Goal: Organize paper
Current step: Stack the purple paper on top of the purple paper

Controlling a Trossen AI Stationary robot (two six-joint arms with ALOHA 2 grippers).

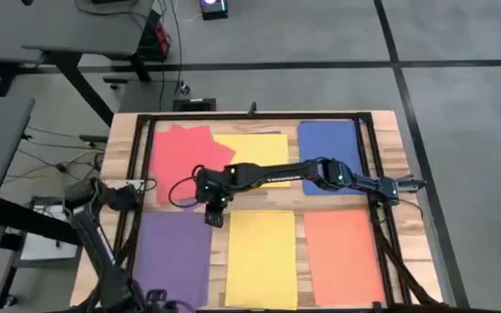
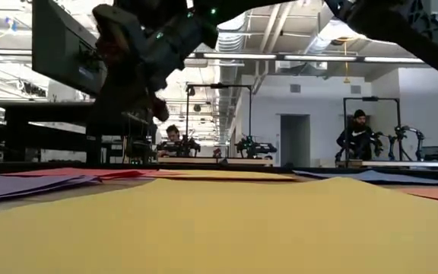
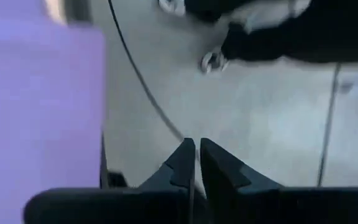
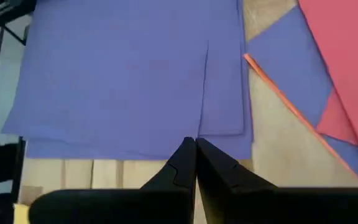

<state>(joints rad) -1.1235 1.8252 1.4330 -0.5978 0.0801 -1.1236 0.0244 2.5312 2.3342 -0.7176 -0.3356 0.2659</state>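
Coloured paper lies flat in piles on the wooden table: red [image 1: 183, 152], yellow [image 1: 252, 148] and blue [image 1: 329, 143] along the far side, purple [image 1: 177, 252], yellow [image 1: 261, 256] and orange [image 1: 342, 256] along the near side. My right arm reaches across from the right. Its gripper [image 1: 214, 217] is shut, over the far edge of the purple pile [image 4: 123, 74]. In the low view it [image 2: 131, 68] hangs well above the sheets. My left gripper [image 3: 196, 146] is shut and empty, off the table's near left side, next to a purple sheet [image 3: 36, 106].
A black frame [image 1: 368, 156] runs round the table top. A thin orange edge [image 4: 278, 93] and a purple sheet [image 4: 284, 56] stick out from under the red pile [image 4: 347, 56]. Bare wood [image 4: 272, 143] shows between the piles. Two people sit at benches far behind [image 2: 356, 133].
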